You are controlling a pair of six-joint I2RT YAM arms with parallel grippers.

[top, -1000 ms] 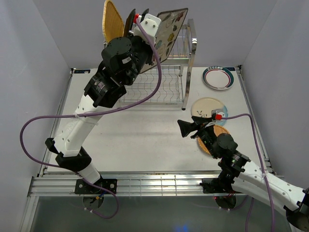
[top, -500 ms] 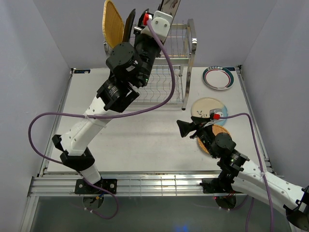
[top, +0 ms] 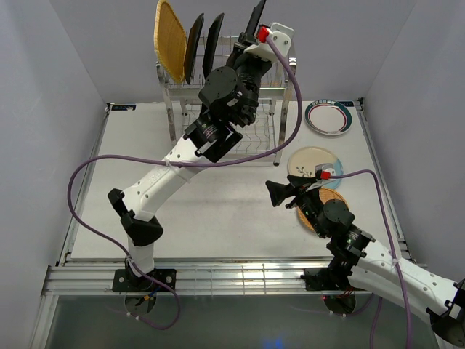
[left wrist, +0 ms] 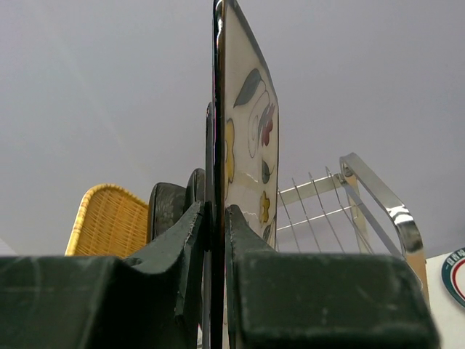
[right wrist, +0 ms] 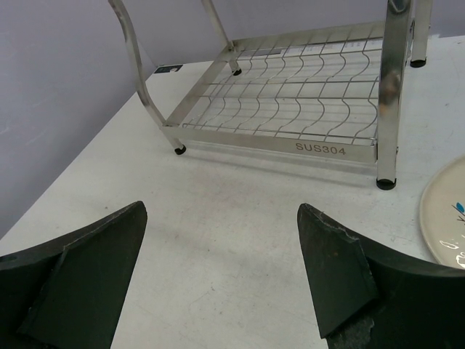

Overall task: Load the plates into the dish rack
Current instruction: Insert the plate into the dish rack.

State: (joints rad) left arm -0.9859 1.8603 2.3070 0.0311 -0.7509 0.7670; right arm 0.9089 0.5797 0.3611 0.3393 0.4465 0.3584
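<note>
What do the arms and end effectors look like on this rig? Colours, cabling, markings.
Left arm and right arm: white link shells, black joint housings. A purple cable loops loosely along each, ending at a red connector near the wrist. Left end effector and right end effector: matte black, two wedge-shaped fingers each. No markings legible.

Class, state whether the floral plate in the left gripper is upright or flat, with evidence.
Upright: the floral plate rises edge-on, vertically, from between the left gripper's closed fingers.
</note>
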